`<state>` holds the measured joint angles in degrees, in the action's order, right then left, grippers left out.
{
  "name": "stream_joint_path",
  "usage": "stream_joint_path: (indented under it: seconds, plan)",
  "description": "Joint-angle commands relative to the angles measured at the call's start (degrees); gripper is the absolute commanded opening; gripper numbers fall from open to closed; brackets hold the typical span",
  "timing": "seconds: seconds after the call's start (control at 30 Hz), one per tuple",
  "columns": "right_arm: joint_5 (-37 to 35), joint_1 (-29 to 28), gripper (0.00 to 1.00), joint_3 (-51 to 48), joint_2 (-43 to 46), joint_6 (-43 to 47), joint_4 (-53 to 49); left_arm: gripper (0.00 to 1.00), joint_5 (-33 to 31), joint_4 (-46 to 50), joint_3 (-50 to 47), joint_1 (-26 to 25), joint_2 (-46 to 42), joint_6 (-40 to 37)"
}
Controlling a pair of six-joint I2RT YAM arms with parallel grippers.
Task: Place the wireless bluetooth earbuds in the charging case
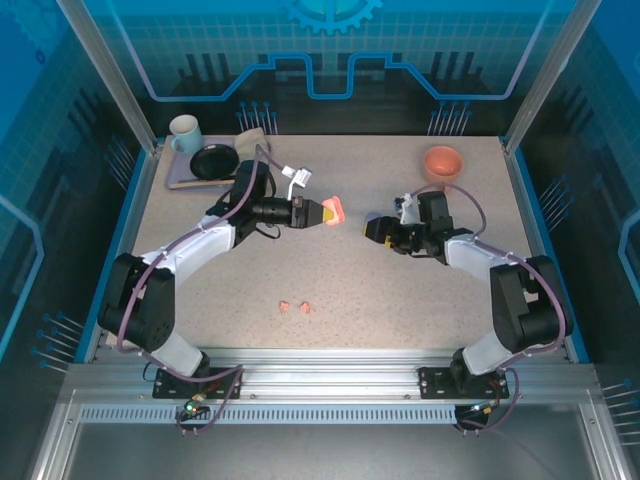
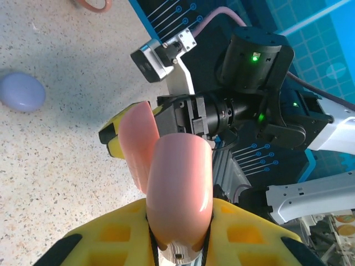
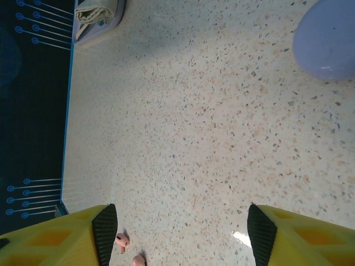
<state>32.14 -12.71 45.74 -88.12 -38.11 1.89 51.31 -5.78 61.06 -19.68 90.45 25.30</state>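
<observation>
**Item 1: pink earbuds** [image 1: 285, 305]. You have two tiny salmon-pink buds lying side by side on the speckled table [image 1: 400, 300], near its front edge and between the two arm bases. They sit well apart from both grippers. The right wrist camera catches them low down, just beside the inner tip of one finger.

**Item 2: pink case** [image 1: 333, 210]. A smooth, rounded, glossy shell with its lid swung open. It is held off the table at centre, its open end facing the right arm.

**Item 3: lilac case** [image 3: 327, 39]. An egg-shaped shell resting on the table, lid down.

**Item 4: left gripper** [image 1: 320, 212]. Your yellow fingers are clamped on the pink case, one on each side of its body.

**Item 5: right gripper** [image 3: 180, 221]. The fingers stand wide apart with bare tabletop between them. They hold nothing and touch nothing, and they sit just across from the pink case.

**Item 6: surroundings.** An orange bowl [image 1: 442, 160] sits at the back right, and a tray [image 1: 185, 182] with a mug [image 1: 184, 131] at the back left.
</observation>
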Motion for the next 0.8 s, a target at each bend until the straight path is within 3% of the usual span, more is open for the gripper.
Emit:
stream_joint_path:
  seconds: [0.0, 0.27, 0.53, 0.63, 0.77]
  plan:
    - [-2.92, -1.20, 0.68, 2.18, 4.15, -0.66, -7.03, 0.00, -0.16, -1.82, -2.86, 1.37, -1.46, -0.73]
    - [-6.21, -3.55, 0.71, -0.05, 10.32, -8.28, -7.16, 0.00, -6.42, -8.05, -7.10, 2.28, -4.14, 2.18]
    - [-5.50, -6.35, 0.67, 2.04, 10.33, -19.10, 1.96, 0.00, -10.77, -23.09, -12.62, 2.28, -4.64, 12.99]
    - [-2.95, -7.03, 0.59, 7.57, 7.68, -16.05, 0.90, 0.00, -6.40, -24.22, -11.37, 2.28, -3.12, 14.22]
    - [1.30, -7.15, 0.51, 14.67, 4.51, -2.91, -7.85, 0.00, 0.21, -19.67, -8.26, 2.32, -1.61, 11.40]
